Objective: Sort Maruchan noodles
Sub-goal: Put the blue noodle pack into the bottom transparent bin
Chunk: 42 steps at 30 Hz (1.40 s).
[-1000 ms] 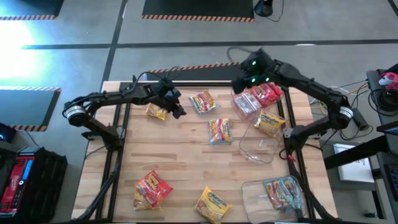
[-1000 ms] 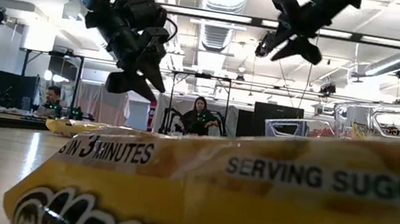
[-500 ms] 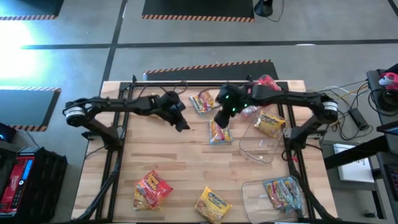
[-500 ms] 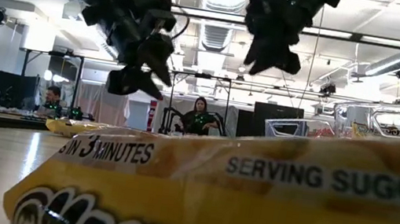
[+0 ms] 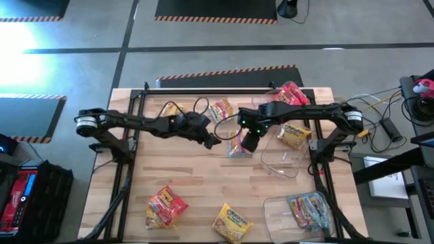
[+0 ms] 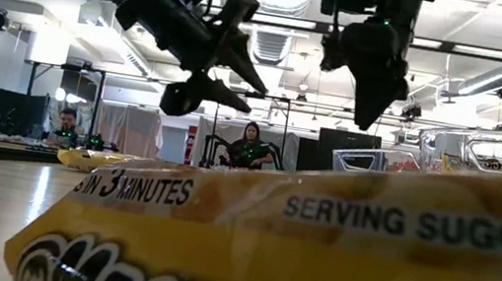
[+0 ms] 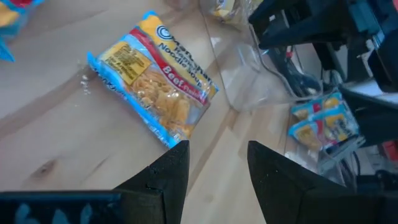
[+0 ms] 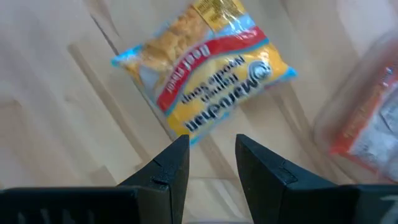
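A light-blue and yellow Maruchan packet [image 5: 234, 150] lies flat near the table's middle. It also shows in the left wrist view [image 7: 149, 74] and the right wrist view [image 8: 205, 74]. My left gripper [image 5: 213, 141] hovers open just left of it, with its fingers [image 7: 177, 171] apart. My right gripper [image 5: 246, 142] hovers open over the packet's right edge, pointing down [image 6: 371, 104]. Neither touches the packet. Other packets lie scattered: a yellow one [image 5: 169, 108] and an orange one [image 5: 220, 110] at the far side, a red one [image 5: 165, 205] and a yellow one [image 5: 232, 222] near the front.
Clear tubs stand along the right side. One holds red packets [image 5: 290, 95], one holds a yellow packet [image 5: 295, 133], and one holds blue packets [image 5: 308, 207]. The near yellow packet [image 6: 295, 247] fills the low view's foreground. Bare wood lies at the left and middle.
My left gripper has moved from beside the far-left yellow packet toward the table's middle. My right gripper has swung from above the far-right tub of red packets leftward and nearer. It has come down over the light-blue and yellow packet.
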Motion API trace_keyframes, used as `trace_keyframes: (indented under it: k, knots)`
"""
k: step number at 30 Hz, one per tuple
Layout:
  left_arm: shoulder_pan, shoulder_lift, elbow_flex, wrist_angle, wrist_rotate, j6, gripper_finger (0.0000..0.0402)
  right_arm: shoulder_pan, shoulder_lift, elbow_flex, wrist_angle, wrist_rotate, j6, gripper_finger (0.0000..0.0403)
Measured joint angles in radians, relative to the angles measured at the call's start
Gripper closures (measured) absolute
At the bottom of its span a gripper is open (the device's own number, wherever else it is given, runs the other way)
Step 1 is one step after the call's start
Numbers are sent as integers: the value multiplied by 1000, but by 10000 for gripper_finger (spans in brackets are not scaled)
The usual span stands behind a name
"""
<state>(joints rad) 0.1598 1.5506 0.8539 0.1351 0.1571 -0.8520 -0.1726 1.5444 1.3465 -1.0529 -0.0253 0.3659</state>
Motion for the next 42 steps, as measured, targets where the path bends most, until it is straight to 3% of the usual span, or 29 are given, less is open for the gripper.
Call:
trace_keyframes:
  k: [13,18,34,42]
  knots:
    - [-22,209,2,293,-17,-164,256,99,-77,-60,11,6,36,284]
    - [-23,258,2,358,-17,-183,256,105,-83,-73,22,57,53,284]
    - [-25,424,123,355,-10,-182,256,105,-92,-207,84,55,113,284]
    - [-25,434,117,276,-12,-176,256,103,-101,-286,253,53,159,284]
